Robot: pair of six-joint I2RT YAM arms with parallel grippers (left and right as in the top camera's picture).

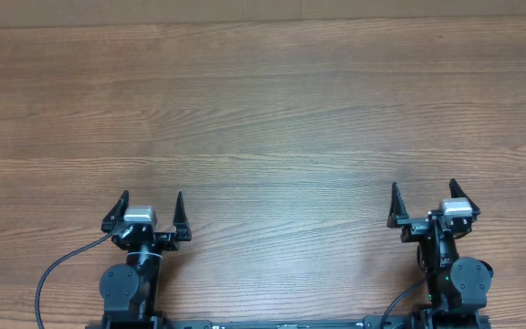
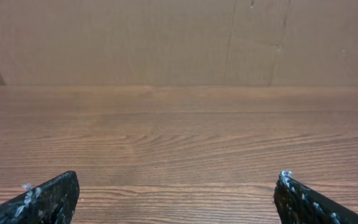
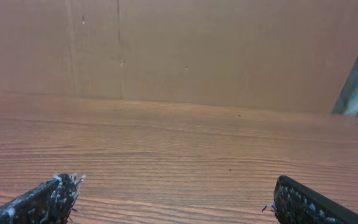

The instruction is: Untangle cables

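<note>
The left gripper point(image 1: 152, 197) sits low at the near edge of the wooden table point(image 1: 263, 110), its fingers spread wide apart; the right gripper point(image 1: 423, 187) is spread likewise; where the cables lie, I cannot tell.

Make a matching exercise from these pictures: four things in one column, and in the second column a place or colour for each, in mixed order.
1. left gripper
2. right gripper
3. table
4. wall

A. brown wood grain
B. open, lower right of the overhead view
C. plain beige, behind the table
D. open, lower left of the overhead view

Pairs: 1-D, 2-B, 3-A, 4-C
</note>
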